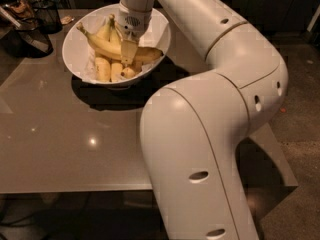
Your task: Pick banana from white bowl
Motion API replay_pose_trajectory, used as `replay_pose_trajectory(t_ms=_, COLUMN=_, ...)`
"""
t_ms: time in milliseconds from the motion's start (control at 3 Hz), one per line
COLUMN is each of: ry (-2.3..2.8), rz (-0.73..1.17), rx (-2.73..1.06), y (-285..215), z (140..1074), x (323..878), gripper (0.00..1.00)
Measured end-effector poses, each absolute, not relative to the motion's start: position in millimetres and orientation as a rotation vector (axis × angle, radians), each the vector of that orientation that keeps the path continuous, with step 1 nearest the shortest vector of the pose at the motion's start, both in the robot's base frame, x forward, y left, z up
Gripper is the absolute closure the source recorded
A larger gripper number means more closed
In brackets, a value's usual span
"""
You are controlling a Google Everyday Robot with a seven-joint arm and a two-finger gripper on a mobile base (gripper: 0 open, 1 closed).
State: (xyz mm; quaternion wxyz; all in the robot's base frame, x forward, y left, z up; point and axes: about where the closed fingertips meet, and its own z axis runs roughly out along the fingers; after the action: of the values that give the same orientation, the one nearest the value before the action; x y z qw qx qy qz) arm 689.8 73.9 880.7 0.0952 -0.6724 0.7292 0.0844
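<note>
Gripper (128, 58) low in the white bowl (73, 50), mid-length on the banana (102, 43) — likely for a balanced lift. Clenched or released; cannot tell.

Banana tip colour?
Brownish, camera view; end effector over the banana in the white bowl.

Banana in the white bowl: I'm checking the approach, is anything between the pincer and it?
Nothing visible. The pincer is down in the white bowl, right at the banana, which lies atop the shorter bananas.
</note>
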Motion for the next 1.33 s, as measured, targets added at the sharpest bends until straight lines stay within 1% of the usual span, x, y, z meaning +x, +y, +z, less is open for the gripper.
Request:
replay_pose_trajectory(t_ms=333, ry=2.127, rz=0.224, rx=-1.965, y=75, z=889, x=694, gripper=1.00)
replay_pose_trajectory(t_ms=667, ry=2.032, rz=0.166, rx=-1.962, y=75, z=915, x=679, gripper=1.00)
replay_pose_trajectory(t_ms=1000, ry=1.914, rz=0.130, rx=-1.987, y=69, z=948, x=623, gripper=1.00)
replay_pose_trajectory(t_ms=1333, ry=1.915, rz=0.130, rx=-1.986, y=69, z=947, x=624, gripper=1.00)
